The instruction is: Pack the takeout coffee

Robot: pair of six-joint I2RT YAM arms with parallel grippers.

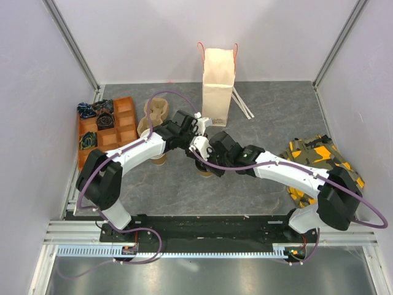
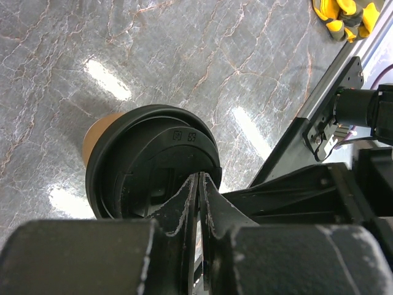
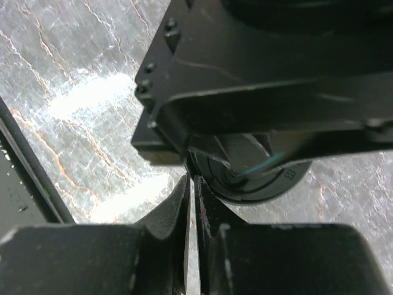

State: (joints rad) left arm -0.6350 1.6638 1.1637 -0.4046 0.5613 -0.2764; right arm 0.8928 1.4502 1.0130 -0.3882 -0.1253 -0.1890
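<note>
Left wrist view: the jaws of the left gripper (image 2: 199,179) are drawn together to a thin slit, with nothing visible between them; their tips sit at the 4 o'clock edge of the black lid of the takeout coffee (image 2: 153,160); whether they pinch that rim I cannot tell; the cup stands upright on the grey marbled table (image 2: 184,55), its tan wall showing at the lid's 10 o'clock; a yellow-and-black cloth (image 2: 344,15) lies at 1 o'clock, well apart.

Right wrist view: the jaws of the right gripper (image 3: 191,179) are likewise closed to a narrow slit and hold nothing that can be seen; their tips point up at the underside of the left arm's black housing (image 3: 258,80); the round lid shows just beside them at 3 o'clock, partly hidden by that housing.

Top external view: both arms reach in and meet near the table's centre; the cup is almost covered by the two grippers, only a tan sliver of it showing beneath them; a paper bag (image 1: 218,83) stands upright at 12 o'clock from the cup; white sticks (image 1: 241,102) lie beside the bag at its 4 o'clock; a second tan cup (image 1: 158,161) sits at 9 o'clock under the left arm; a brown compartment tray (image 1: 126,104) lies at 10 o'clock; the cloth lies at 3 o'clock.
</note>
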